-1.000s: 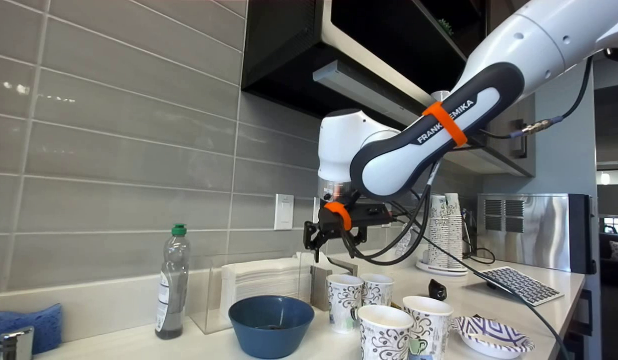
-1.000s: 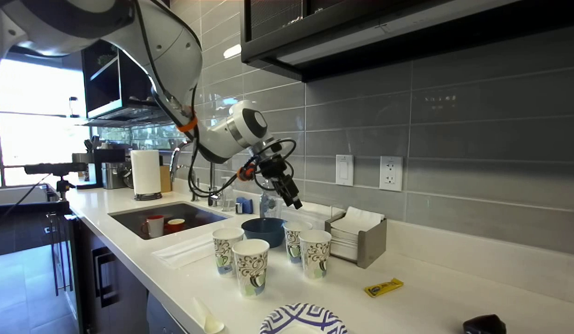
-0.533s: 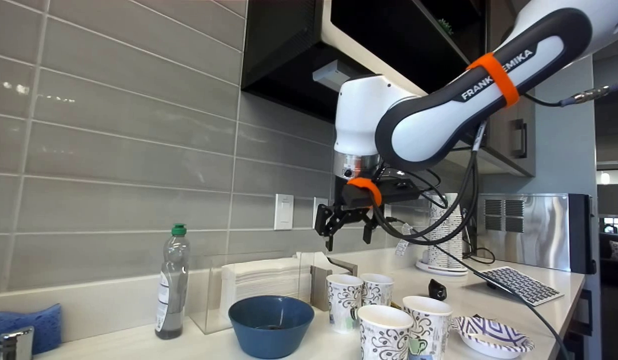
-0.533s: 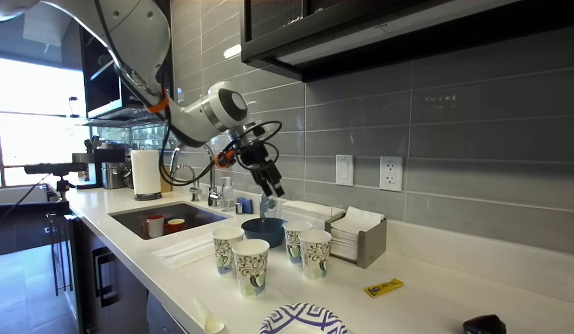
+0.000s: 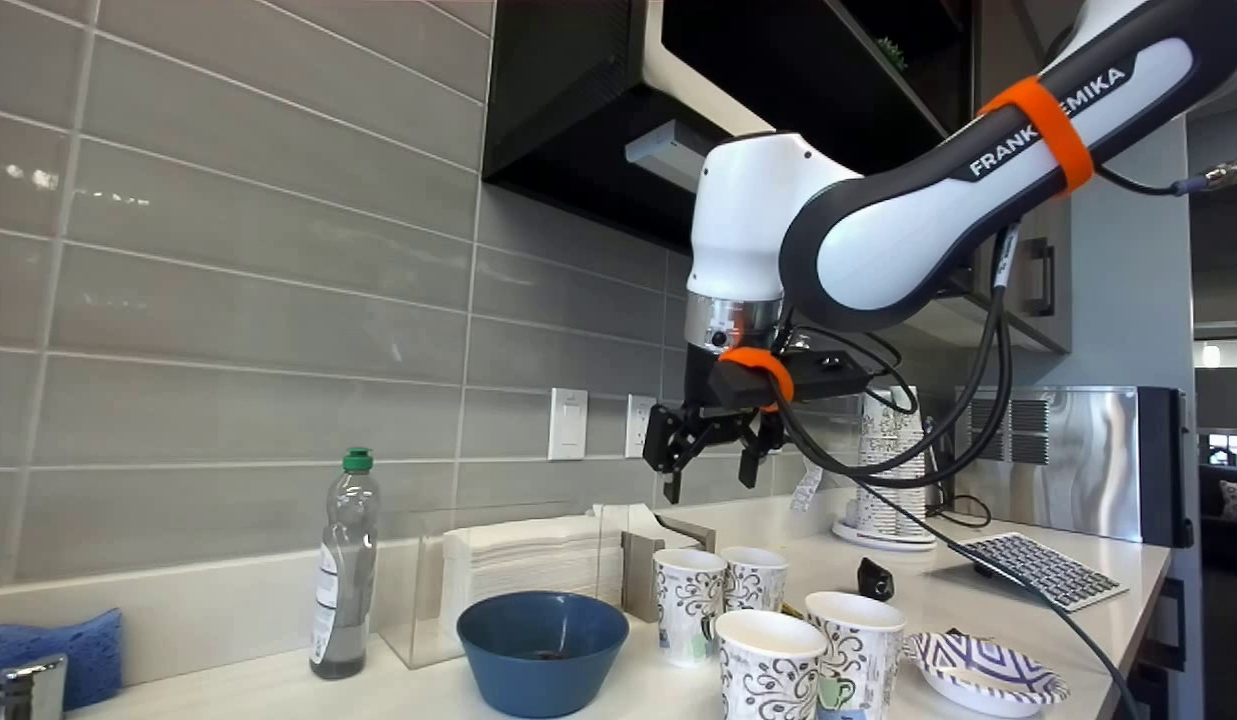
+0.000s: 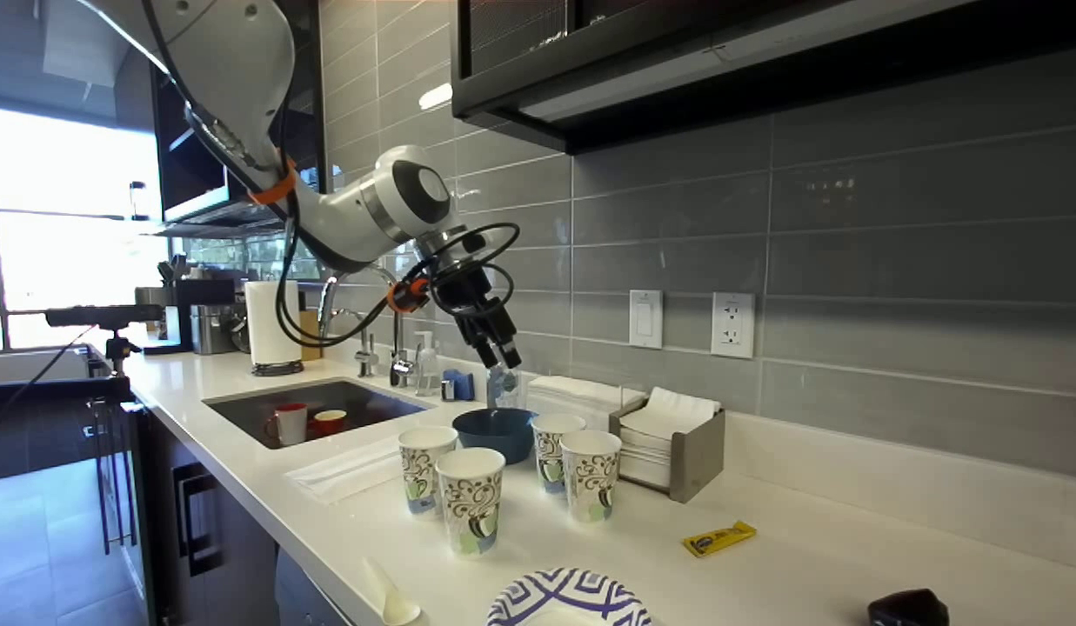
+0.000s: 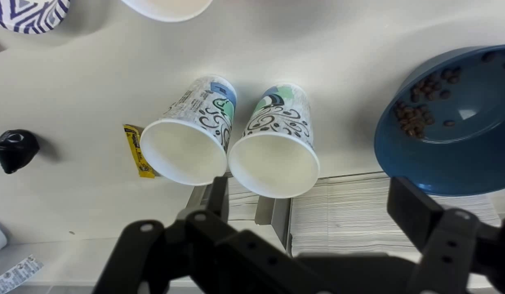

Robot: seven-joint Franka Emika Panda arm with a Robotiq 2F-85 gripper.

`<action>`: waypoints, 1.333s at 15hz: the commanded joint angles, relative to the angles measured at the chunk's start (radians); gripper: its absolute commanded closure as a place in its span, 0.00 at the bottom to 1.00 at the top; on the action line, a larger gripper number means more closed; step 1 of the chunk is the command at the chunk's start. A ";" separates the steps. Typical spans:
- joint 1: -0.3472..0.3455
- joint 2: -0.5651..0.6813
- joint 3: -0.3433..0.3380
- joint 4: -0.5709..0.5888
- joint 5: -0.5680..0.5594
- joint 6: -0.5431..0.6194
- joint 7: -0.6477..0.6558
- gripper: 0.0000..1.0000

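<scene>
My gripper is open and empty in both exterior views [image 5: 710, 482] [image 6: 500, 356]. It hangs in the air above the bowl, cups and napkins and touches nothing. In the wrist view its fingers [image 7: 309, 183] are spread wide. Two upright white patterned paper cups [image 7: 185, 153] [image 7: 274, 165] stand side by side there, both looking empty inside. A blue bowl [image 7: 472, 163] is to the right, with brown beans [image 7: 413, 118] inside. Stacked white napkins [image 7: 346, 212] lie below between the fingers. Two more cups [image 6: 426, 474] [image 6: 470, 504] stand nearer the counter's front edge.
A yellow packet [image 6: 718, 539], a patterned paper bowl [image 5: 988, 675] and a black object [image 5: 875, 580] lie on the counter. A green-capped bottle [image 5: 343, 580] stands near the tiled wall. A dark cabinet [image 5: 578, 110] overhangs. A sink [image 6: 364, 396] holds mugs.
My gripper has risen a little, moved away from the wall and turned slightly. It stays open. The cups, bowl and napkins have not moved.
</scene>
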 commanded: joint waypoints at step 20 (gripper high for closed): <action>-0.040 -0.130 0.060 -0.193 0.380 0.014 -0.308 0.00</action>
